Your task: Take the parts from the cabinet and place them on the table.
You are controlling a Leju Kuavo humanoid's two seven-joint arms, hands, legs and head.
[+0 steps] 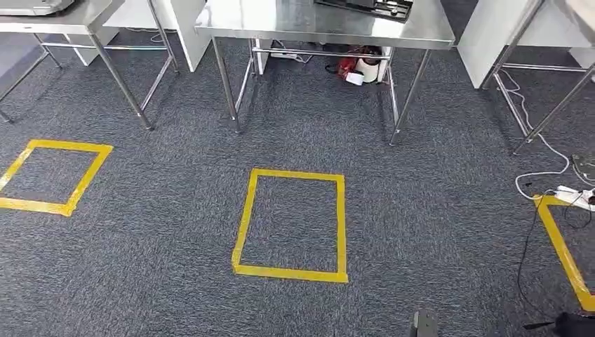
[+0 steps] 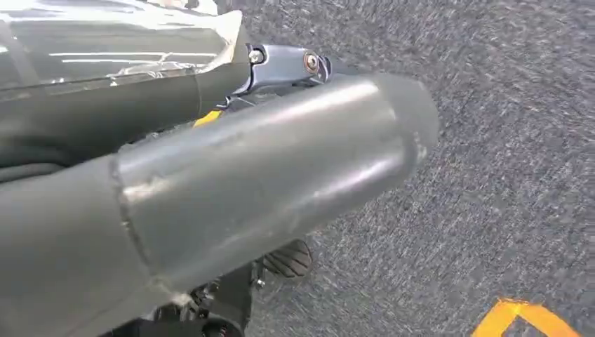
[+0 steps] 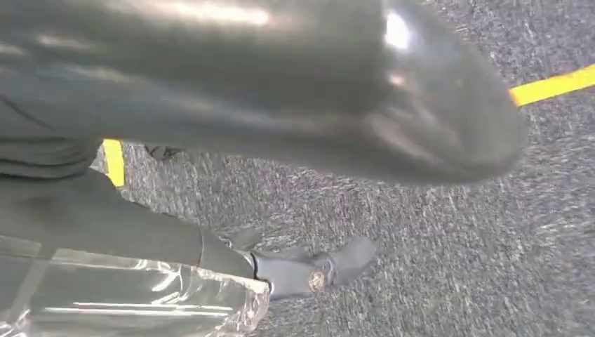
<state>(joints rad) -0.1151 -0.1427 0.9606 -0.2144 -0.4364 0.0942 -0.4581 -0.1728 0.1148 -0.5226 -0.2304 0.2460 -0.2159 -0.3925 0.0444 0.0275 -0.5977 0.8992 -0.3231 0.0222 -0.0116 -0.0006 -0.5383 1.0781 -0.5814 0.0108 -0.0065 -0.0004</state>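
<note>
**Hazards on the walk to the worktop**

Nearest, each wrist view shows a robot hand hanging over the grey carpet: the left robot hand [image 2: 266,182] and the right robot hand [image 3: 281,91] appear mainly as a thick grey thumb, blurred and very close. Something clear and crinkled like plastic film [image 3: 126,298] lies alongside each hand, but whether the fingers are closed on it, or open, I cannot tell. If that film is a bagged part held only lightly, a swinging arm could shake it loose.

In the head view's lower centre a yellow tape rectangle [image 1: 291,225] marks the carpet [image 1: 421,203]. At the right edge white cables and a power strip [image 1: 568,189] trail across the floor beside more tape; a step drifting that way could snag a foot.

Furthest, at top centre, stands the steel worktop [image 1: 309,24], a dark tray [image 1: 365,7] at its far edge and clutter beneath. Its legs [image 1: 228,88] could be struck on a crooked approach. No cabinet is visible.
</note>
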